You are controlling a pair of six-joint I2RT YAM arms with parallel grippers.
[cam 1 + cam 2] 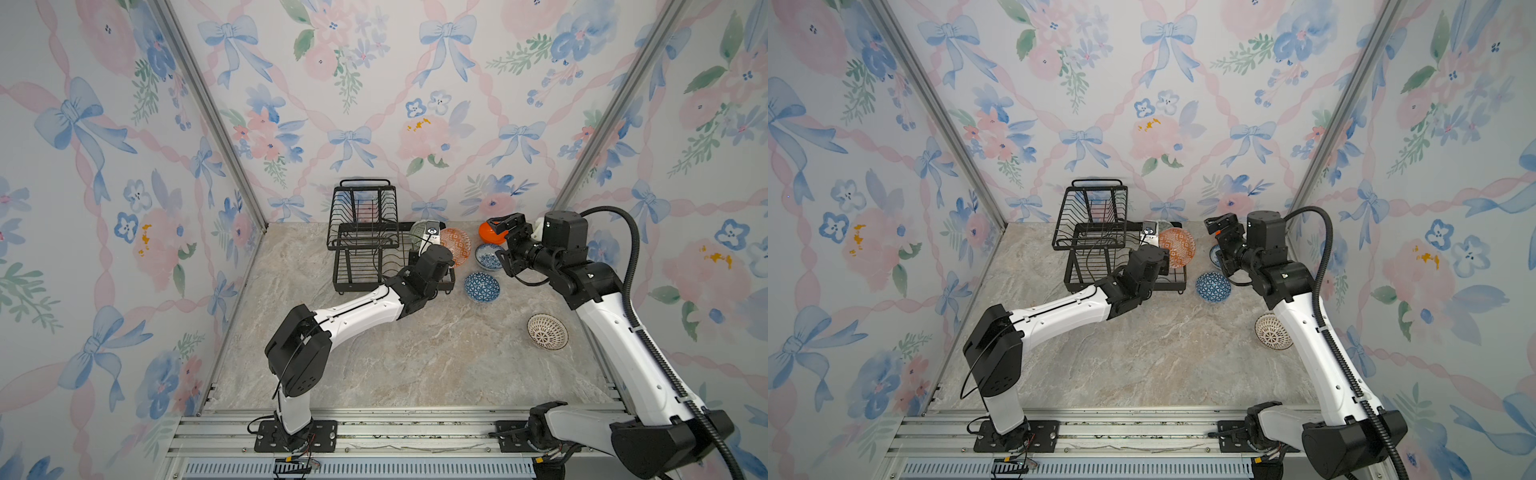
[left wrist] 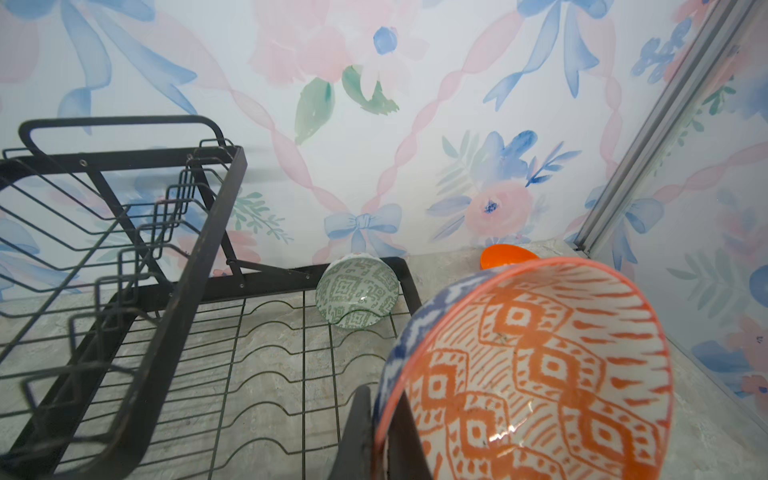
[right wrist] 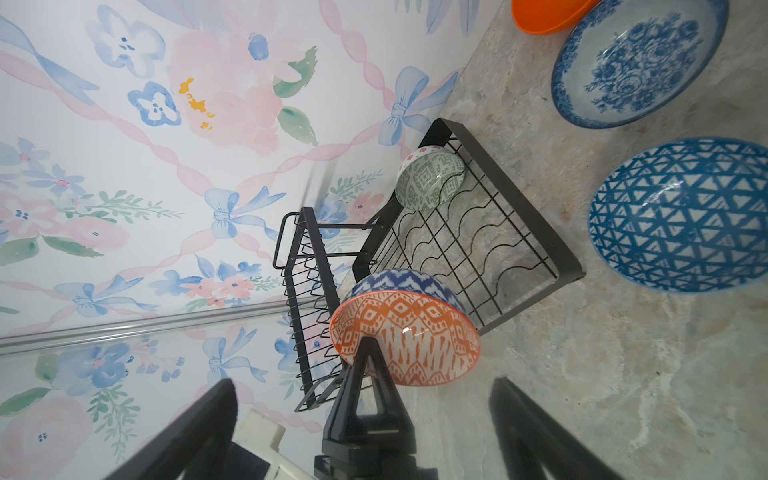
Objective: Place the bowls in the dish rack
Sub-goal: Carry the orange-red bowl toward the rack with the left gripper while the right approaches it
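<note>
Pinches the rim of the orange-white bowl (image 2: pixel 540 374) with the left gripper (image 2: pixel 384 415), jaws narrow, one finger inside and one outside; holds it tipped on edge at the right end of the dish rack (image 2: pixel 205 237) lower tier, probably to drop it upright between the wavy dividers; cannot tell whether over the wires or just outside the frame; shows the grey-green bowl (image 2: pixel 357 293) already standing on edge in the far corner of that tier, so likely the same pose wanted here; hangs the right gripper (image 1: pixel 496 241) wide open and empty near the plain orange bowl (image 1: pixel 484 232) and blue floral bowl (image 1: pixel 488 255), probably moving in to take the held bowl; leaves the dark-blue geometric bowl (image 1: pixel 482 286) and lattice bowl (image 1: pixel 547 331) loose on the table (image 1: pixel 415 353); held bowl look: glossy; orange diamonds and dashes on white inside, orange lip, blue-white zigzag outside, small glare spot low inside.
</note>
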